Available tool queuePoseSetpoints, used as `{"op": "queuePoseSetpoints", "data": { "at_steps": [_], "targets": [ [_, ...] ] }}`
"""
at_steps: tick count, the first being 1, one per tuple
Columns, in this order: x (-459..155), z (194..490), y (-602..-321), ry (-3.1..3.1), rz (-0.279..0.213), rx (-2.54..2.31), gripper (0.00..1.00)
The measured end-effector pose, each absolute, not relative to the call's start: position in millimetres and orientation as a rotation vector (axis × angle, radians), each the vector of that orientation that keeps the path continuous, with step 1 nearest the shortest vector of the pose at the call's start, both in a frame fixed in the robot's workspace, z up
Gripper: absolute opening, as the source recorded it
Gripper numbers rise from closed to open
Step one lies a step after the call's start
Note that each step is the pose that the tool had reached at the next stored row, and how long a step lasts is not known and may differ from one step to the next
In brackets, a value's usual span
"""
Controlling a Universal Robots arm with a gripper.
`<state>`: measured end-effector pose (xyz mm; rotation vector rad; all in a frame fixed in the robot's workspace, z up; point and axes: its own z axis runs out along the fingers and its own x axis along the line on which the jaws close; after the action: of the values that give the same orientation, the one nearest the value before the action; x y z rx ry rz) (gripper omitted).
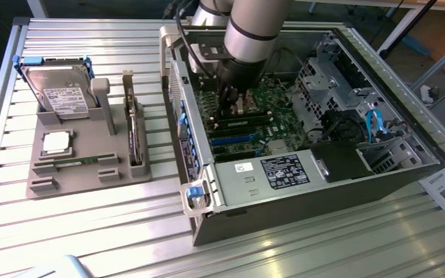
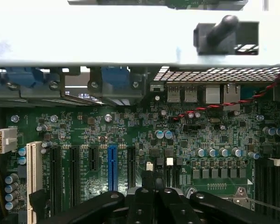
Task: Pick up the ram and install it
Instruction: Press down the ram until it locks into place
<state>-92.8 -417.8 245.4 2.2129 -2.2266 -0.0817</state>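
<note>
The ram point(image 1: 79, 160) is a thin green stick standing on edge in a slot of the grey holder point(image 1: 91, 174), at the exterior view's left, outside the computer. My gripper point(image 1: 227, 114) is far from it, reaching down inside the open computer case point(image 1: 315, 174), just above the green motherboard point(image 1: 273, 98). In the wrist view the black gripper point(image 2: 154, 193) hangs over the motherboard point(image 2: 130, 130) near the blue and black card slots point(image 2: 112, 168). Its fingers are shut together, and I see nothing held between them.
The holder also carries a hard drive point(image 1: 64, 95), a square silver processor chip point(image 1: 56, 142) and an upright dark expansion card point(image 1: 134, 136). Case walls, a drive cage point(image 1: 327, 81), blue cables point(image 1: 373, 124) and the power supply point(image 1: 284, 171) surround the motherboard. The slatted metal table point(image 1: 91, 231) is bare in front.
</note>
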Motion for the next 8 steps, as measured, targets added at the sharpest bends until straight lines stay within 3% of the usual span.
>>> {"op": "queuePoseSetpoints", "data": {
  "at_steps": [8],
  "targets": [
    [-93,264,-418,-2.226,-0.084,2.212,0.10]
  ]
}}
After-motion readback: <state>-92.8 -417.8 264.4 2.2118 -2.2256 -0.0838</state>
